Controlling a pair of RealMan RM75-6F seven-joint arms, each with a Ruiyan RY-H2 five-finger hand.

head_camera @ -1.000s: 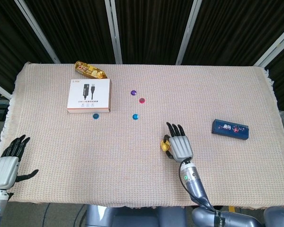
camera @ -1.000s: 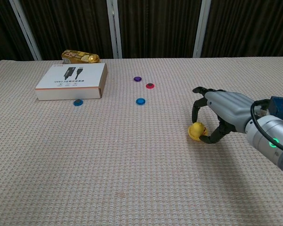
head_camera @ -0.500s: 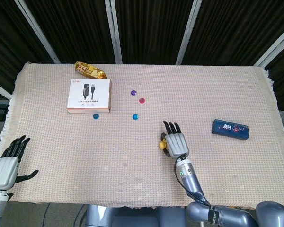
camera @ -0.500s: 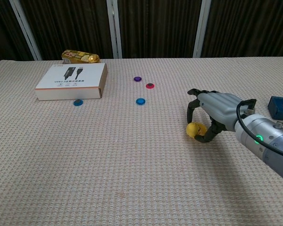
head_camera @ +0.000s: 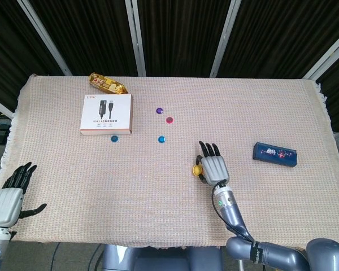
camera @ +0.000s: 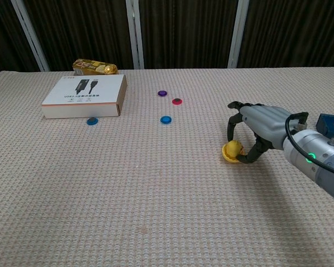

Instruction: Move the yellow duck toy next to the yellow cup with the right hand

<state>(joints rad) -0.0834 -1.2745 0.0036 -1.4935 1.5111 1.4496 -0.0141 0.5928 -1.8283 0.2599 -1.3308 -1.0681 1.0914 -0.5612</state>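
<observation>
The yellow duck toy [head_camera: 198, 170] [camera: 232, 151] sits low on the beige table cloth, right of centre. My right hand [head_camera: 213, 167] [camera: 261, 127] arches over it, with the fingers curled down on its far side and the thumb against its near side, so it is pinched between them. My left hand [head_camera: 8, 195] rests at the near left corner with its fingers spread and nothing in it. No yellow cup shows in either view.
A white box [head_camera: 107, 114] and a gold snack packet [head_camera: 108, 84] lie at the far left. Purple [head_camera: 160, 110], red [head_camera: 169, 119] and two blue discs [head_camera: 161, 139] [head_camera: 114, 138] dot the middle. A dark blue box [head_camera: 275, 153] lies to the right.
My right hand shifted slightly left and farther, then back right, and the duck moved along with it. The left hand stayed still.
</observation>
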